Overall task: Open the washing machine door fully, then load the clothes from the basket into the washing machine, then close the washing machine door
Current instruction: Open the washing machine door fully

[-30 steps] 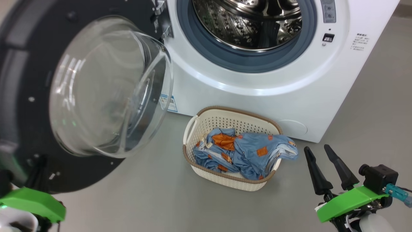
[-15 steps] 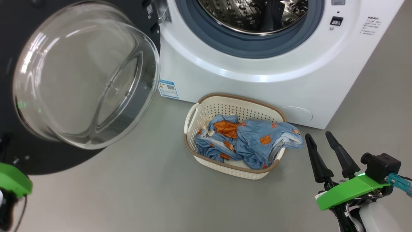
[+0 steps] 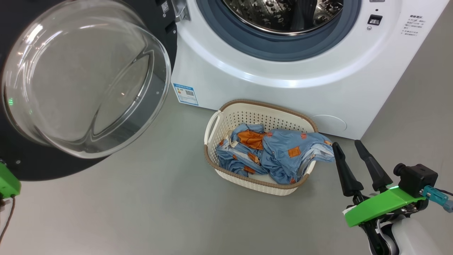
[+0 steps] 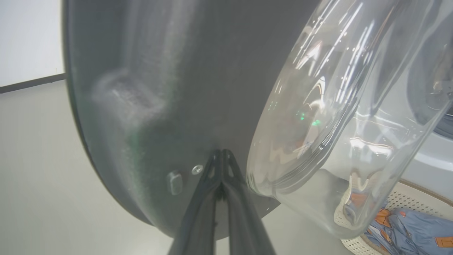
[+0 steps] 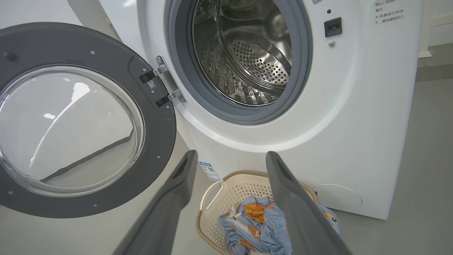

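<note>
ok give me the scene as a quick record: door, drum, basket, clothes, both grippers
door: washing machine door swung wide open to the left
drum: drum of the washing machine exposed, no clothes seen inside
basket: basket on the floor in front of the machine
clothes: clothes in the basket, one edge draped over its right rim
left: left gripper shut, tips at the door's dark inner face, contact unclear
right: right gripper open, empty, right of the basket

The grey floor (image 3: 159,212) carries the basket (image 3: 254,186), just left of the right claw (image 3: 346,143), and the washing machine (image 3: 283,95) beyond it.
</note>
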`<state>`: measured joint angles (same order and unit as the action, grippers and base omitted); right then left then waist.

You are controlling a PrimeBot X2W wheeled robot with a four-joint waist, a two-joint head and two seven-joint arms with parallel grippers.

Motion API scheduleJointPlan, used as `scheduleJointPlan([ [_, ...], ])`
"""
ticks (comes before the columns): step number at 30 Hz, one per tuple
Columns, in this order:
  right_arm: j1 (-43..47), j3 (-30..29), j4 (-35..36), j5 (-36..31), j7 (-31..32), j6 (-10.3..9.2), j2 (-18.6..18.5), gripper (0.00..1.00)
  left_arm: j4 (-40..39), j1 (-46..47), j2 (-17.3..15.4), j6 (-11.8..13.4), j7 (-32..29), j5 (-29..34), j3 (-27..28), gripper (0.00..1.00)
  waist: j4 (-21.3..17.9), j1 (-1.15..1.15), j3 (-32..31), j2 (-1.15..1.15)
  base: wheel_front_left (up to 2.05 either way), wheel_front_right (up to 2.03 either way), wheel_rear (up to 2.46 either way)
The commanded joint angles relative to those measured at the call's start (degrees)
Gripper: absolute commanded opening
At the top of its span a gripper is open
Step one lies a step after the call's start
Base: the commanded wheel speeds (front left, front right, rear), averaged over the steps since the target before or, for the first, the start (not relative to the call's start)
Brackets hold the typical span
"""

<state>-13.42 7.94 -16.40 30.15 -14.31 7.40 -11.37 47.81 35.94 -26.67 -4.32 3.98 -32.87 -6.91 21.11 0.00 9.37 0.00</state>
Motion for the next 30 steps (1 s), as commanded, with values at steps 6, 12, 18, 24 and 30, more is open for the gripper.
scheduleJointPlan([
  [6,-1.06,1.33,1.24,-0.44,-0.69,0.09,-0.04,1.0,3.48,4.41,-4.47,-0.36,2.37,0.78,1.2,0.0,-0.05,0.0,-0.35,0.0,0.0,0.0,0.0],
  [12,-0.72,1.33,1.22,-0.34,-0.69,0.09,-0.15,1.0,6.04,5.17,-4.21,-1.19,3.86,0.83,0.24,0.0,0.2,0.0,-0.99,0.0,0.0,0.0,0.0],
  [18,-0.28,1.44,1.21,-0.18,-0.69,0.09,-0.16,1.0,7.02,4.66,-3.74,-2.0,5.51,0.59,-0.71,0.0,0.27,0.0,-1.87,0.0,0.0,0.0,0.0],
  [24,0.53,1.38,1.27,-0.05,-0.69,0.09,-0.48,1.0,5.71,2.81,-2.58,-2.61,7.72,0.01,-1.78,0.0,0.54,0.0,-2.87,0.0,0.0,0.0,0.0],
  [30,0.83,1.87,1.35,0.02,-0.69,0.09,-0.79,1.0,2.6,-0.4,-1.29,-2.35,9.34,-0.6,-1.67,0.03,0.24,0.0,-4.16,0.0,0.0,0.0,0.0],
])
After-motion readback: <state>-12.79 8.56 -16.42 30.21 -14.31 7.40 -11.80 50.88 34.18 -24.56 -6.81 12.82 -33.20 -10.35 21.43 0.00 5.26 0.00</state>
